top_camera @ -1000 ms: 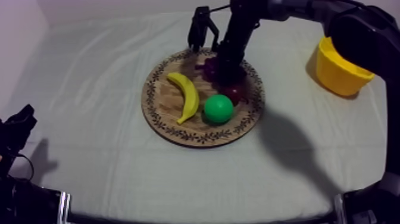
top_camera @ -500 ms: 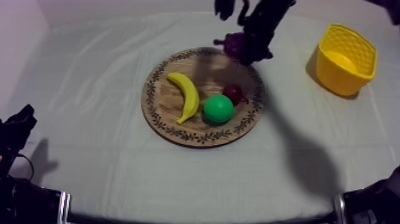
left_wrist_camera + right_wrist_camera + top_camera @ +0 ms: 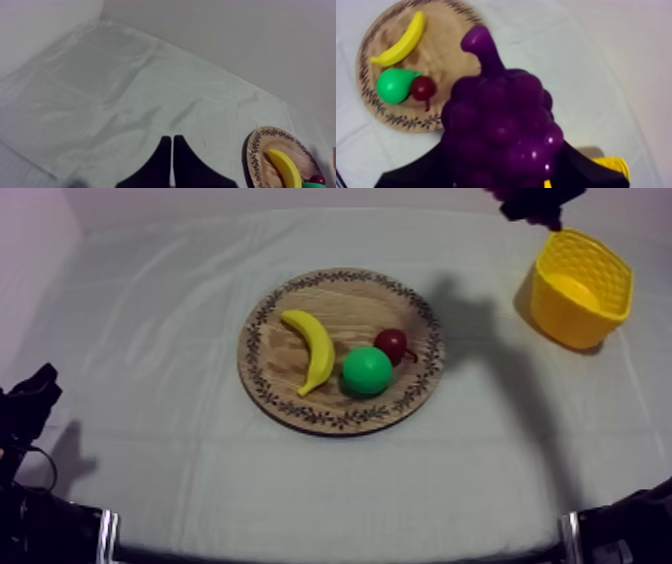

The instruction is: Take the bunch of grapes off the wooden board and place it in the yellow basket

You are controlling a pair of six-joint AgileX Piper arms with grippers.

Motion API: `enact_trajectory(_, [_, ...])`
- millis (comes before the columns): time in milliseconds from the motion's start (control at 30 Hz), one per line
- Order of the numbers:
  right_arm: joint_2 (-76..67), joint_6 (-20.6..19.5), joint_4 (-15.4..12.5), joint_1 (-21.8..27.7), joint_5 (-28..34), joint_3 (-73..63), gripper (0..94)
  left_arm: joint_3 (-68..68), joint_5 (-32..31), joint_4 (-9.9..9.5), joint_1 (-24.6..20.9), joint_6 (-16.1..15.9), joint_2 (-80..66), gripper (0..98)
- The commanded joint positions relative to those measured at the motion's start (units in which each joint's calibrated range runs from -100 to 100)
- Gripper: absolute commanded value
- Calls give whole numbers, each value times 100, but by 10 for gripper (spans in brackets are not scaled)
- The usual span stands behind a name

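The purple bunch of grapes (image 3: 501,125) hangs in the air with my right gripper shut on it; its black fingers (image 3: 586,167) show on both sides below the bunch. From above, the grapes (image 3: 535,203) are high at the back, just behind the yellow basket (image 3: 583,283). The round wooden board (image 3: 340,293) lies mid-table. My left gripper (image 3: 171,147) is shut on nothing, its fingers together over bare cloth, and rests low at the left edge (image 3: 32,398).
On the board lie a banana (image 3: 312,348), a green pear (image 3: 367,371) and a small red fruit (image 3: 391,343). The basket stands at the right back of the table. Bare cloth lies between board and basket.
My right gripper has lifted the grapes off the board and carried them up and to the right, to just behind the basket. The left arm has not moved.
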Motion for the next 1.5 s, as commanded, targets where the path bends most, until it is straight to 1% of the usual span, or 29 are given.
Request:
enact_trajectory(0, [-118, -97, 13, 289, -164, 39, 409, 0, 1, -2, -1, -1, 3, 1])
enact_trajectory(167, [155, -291, 94, 720, -494, 21, 420, 0, 1, -2, -1, -1, 3, 1])
enact_trajectory(333, [673, -400, 170, 1100, -881, -138, 426, 0, 1, -2, -1, -1, 3, 1])
enact_trajectory(500, [1265, -517, 291, 1326, -1112, -362, 438, 0, 1, -2, -1, -1, 3, 1])
enact_trajectory(600, [1554, -602, 383, 1392, -1291, -392, 468, 0, 1, -2, -1, -4, 3, 1])
enact_trajectory(667, [1692, -623, 413, 1427, -1386, -356, 506, 0, 1, -2, -1, -4, 3, 1])
enact_trajectory(800, [1830, -744, 519, 1425, -1547, -220, 673, 0, 1, -2, -1, -6, 3, 1])
enact_trajectory(867, [1840, -846, 595, 1393, -1611, -142, 734, 0, 1, -2, -1, -6, 3, 1])
enact_trajectory(933, [1800, -910, 639, 1368, -1653, -49, 769, 0, 1, -2, -1, -6, 3, 1])
enact_trajectory(1000, [1701, -944, 656, 1354, -1678, 56, 784, 0, 1, -2, -1, -6, 3, 1])
enact_trajectory(1100, [1402, -951, 627, 1341, -1708, 261, 773, 0, 1, -2, -1, -6, 3, 1])
enact_trajectory(1200, [935, -941, 554, 1330, -1754, 519, 726, 0, 1, -2, -1, -6, 3, 1])
enact_trajectory(1467, [-651, -1092, 424, 1127, -1753, 1287, 500, 0, 1, -2, -1, -6, 3, 1])
